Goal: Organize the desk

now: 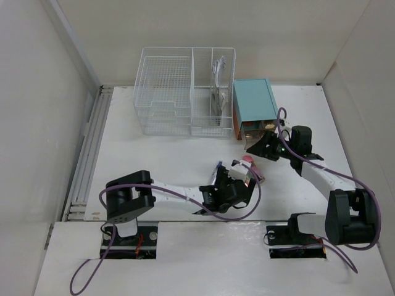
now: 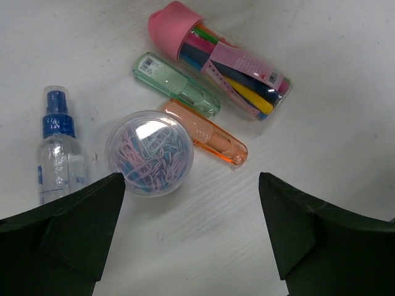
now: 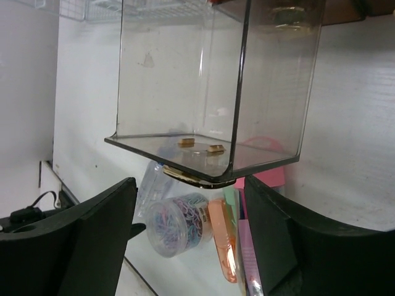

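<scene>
Right now your tabletop (image 1: 179, 154) is a broad, flat, matte white sheet with faint grey scuffs, stretching from the arm bases to the wire basket (image 1: 185, 92) and teal box (image 1: 254, 98) at its far side. Your left tool (image 2: 190, 185) hangs spread wide above a tub of paperclips (image 2: 149, 153) standing on it; your right tool (image 3: 190, 182) is parted before a clear box (image 3: 210, 80).

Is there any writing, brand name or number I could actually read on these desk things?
No text here can be read.
On the spray bottle: blue print on its label, too blurred to read.
On the pen tube: small dark marks on its pink label, too small to read.
</scene>
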Motion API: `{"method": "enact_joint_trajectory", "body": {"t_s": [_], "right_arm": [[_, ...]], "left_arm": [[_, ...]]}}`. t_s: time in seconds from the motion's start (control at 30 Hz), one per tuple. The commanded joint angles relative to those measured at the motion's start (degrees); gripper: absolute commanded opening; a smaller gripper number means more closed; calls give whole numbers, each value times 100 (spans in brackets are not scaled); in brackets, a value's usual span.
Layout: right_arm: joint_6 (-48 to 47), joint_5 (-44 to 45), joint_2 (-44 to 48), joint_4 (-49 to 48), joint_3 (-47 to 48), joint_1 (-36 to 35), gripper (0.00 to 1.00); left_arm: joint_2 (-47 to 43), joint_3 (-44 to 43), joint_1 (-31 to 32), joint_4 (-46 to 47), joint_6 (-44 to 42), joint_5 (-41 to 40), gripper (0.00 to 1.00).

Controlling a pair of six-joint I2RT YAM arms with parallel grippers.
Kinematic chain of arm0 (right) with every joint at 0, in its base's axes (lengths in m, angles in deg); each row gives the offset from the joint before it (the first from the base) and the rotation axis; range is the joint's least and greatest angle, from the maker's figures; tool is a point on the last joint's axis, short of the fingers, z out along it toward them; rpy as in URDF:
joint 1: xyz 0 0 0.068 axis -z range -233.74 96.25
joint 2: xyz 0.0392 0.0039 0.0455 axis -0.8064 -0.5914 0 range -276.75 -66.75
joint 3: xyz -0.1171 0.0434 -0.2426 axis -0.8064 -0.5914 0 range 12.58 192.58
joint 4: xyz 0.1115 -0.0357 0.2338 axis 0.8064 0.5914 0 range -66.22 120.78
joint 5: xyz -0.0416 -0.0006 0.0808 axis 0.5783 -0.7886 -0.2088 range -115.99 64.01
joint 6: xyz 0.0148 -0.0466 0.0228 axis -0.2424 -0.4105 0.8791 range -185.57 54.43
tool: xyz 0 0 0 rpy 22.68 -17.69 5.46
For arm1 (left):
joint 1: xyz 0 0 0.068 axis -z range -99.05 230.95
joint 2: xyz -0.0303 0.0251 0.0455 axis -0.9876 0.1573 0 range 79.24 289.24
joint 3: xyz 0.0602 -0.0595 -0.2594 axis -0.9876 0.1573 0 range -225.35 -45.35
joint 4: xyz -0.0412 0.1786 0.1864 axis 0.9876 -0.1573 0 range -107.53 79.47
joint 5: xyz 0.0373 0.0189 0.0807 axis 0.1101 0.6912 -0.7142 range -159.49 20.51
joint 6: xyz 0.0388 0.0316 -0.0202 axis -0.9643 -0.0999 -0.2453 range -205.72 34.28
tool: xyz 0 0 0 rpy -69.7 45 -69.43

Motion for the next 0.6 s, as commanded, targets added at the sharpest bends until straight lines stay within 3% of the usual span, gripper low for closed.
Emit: {"method": "enact_joint_trajectory", "body": {"t_s": [0.0, 0.23, 0.57], "right_arm": [[-163, -385, 93, 19, 162, 57, 75], [-356, -641, 93, 187, 277, 162, 75], [-409, -957, 338, 300, 382, 286, 75]], "left_arm": [[125, -428, -29, -356, 132, -305, 88], [196, -569, -29, -918, 466, -789, 88], [231, -490, -310, -718, 458, -667, 86]]}}
